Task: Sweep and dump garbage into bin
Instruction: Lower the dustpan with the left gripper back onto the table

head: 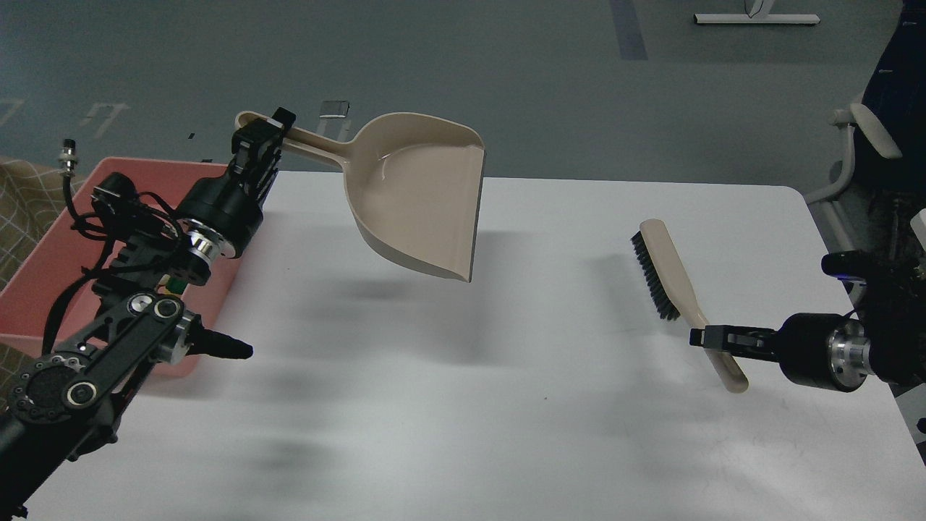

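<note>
The salmon-pink bin (43, 289) stands at the table's left edge, mostly hidden behind my left arm. Of the garbage only a speck of the yellow-green chunk (172, 287) shows inside it; the cream strip is hidden. My left gripper (264, 137) is shut on the handle of the beige dustpan (419, 192) and holds it in the air over the table's back middle, mouth facing right and down. My right gripper (705, 338) is shut on the handle of the beige black-bristled brush (669, 278) at the right, bristles facing left.
The white table (463, 405) spans the view. A chair (861, 145) stands beyond its right edge. A checked cloth (22, 195) lies left of the bin.
</note>
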Robot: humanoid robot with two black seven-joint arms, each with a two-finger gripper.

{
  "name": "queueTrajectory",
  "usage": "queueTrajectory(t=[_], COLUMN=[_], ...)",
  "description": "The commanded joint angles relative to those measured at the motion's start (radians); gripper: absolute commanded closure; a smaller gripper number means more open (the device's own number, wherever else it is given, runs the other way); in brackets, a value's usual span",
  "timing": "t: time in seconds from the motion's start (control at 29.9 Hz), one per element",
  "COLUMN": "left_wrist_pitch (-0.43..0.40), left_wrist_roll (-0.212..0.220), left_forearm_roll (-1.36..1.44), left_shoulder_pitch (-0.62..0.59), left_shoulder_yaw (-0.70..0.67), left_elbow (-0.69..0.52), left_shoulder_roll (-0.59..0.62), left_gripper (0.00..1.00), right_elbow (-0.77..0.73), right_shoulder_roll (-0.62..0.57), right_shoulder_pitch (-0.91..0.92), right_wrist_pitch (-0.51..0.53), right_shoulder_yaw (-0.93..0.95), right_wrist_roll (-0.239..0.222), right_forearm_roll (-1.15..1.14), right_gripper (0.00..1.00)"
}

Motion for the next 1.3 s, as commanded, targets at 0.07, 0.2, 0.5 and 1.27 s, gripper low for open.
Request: queueTrajectory(t=[0.07, 0.2, 0.5, 1.27], left_wrist_pitch=[0.110, 0.129, 0.134, 0.118], left_wrist_roll=[-0.003, -0.021, -0.061, -0.092], left_forearm_roll=[0.029, 0.098, 0.184, 0.182], left_shoulder_pitch=[0.021, 0.061, 0.109, 0.126], left_shoulder_yaw=[0.108, 0.113, 0.156, 0.167], left_elbow=[0.019, 0.056, 0.105, 0.162], left_shoulder_roll=[-0.070, -0.096, -0.129, -0.142], left_gripper=[1.00, 1.00, 1.00, 0.03], right_elbow=[0.000, 0.000, 0.003, -0.002], right_shoulder_roll=[0.003, 0.003, 0.009, 0.020], right_shoulder_pitch=[-0.005, -0.006, -0.020, -0.021], right_wrist_pitch=[0.000, 0.000, 0.000, 0.000], right_shoulder_yaw=[0.000, -0.002, -0.006, -0.006], right_wrist_roll=[0.000, 0.000, 0.000, 0.000], right_forearm_roll=[0.000, 0.000, 0.000, 0.002], right_gripper=[0.98, 0.98, 0.98, 0.97])
